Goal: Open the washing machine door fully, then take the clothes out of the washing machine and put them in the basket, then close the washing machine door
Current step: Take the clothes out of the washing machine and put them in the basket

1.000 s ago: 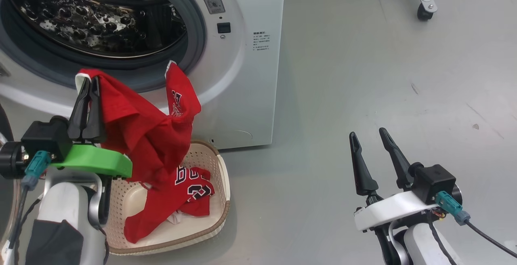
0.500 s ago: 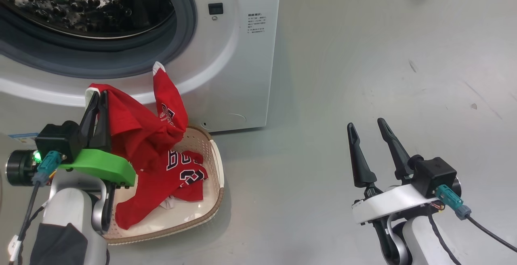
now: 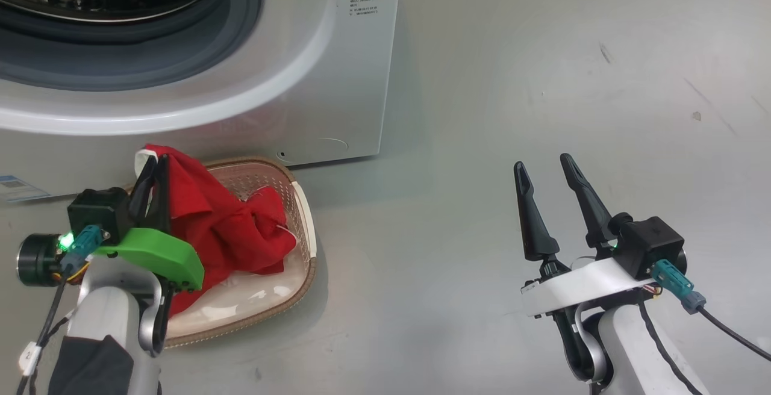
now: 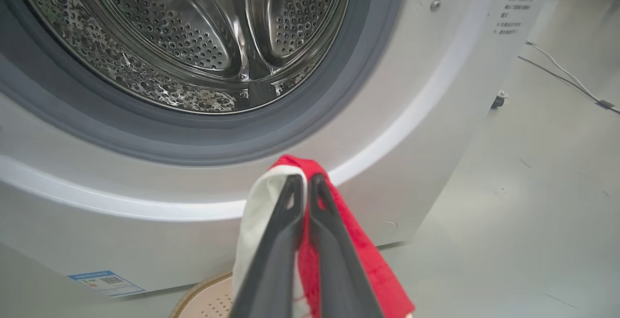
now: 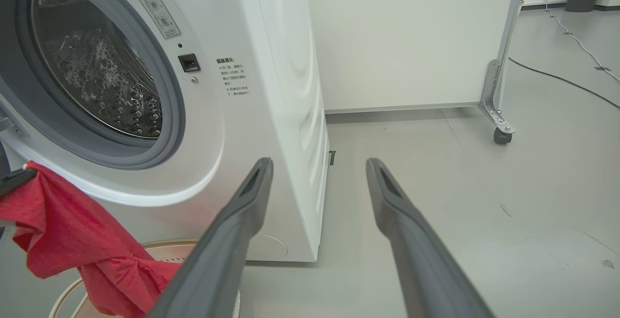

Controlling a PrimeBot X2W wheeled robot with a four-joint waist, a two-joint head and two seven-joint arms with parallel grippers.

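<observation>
The red clothes (image 3: 229,232) hang from my left gripper (image 3: 152,169), which is shut on their white-trimmed edge; most of the fabric is bunched inside the cream basket (image 3: 304,214) below. From the left wrist, the left gripper (image 4: 301,182) pinches the clothes (image 4: 358,245) in front of the washing machine (image 4: 411,90), whose steel drum (image 4: 193,32) stands open. The washing machine door is out of view. My right gripper (image 3: 542,165) is open over bare floor to the right, holding nothing. Its wrist view shows the right gripper (image 5: 319,164), the clothes (image 5: 63,230) and the washing machine (image 5: 271,90).
The basket sits on the grey floor against the washing machine's front lower corner (image 3: 337,142). A white panel on a castor foot (image 5: 501,136) stands behind the machine, with a cable (image 5: 557,78) across the floor beyond. A blue label (image 4: 106,283) is on the machine's base.
My left gripper has lowered with the clothes, so the fabric has piled down into the basket. The head camera has tilted down, shifting the machine up the picture. The right gripper stays open.
</observation>
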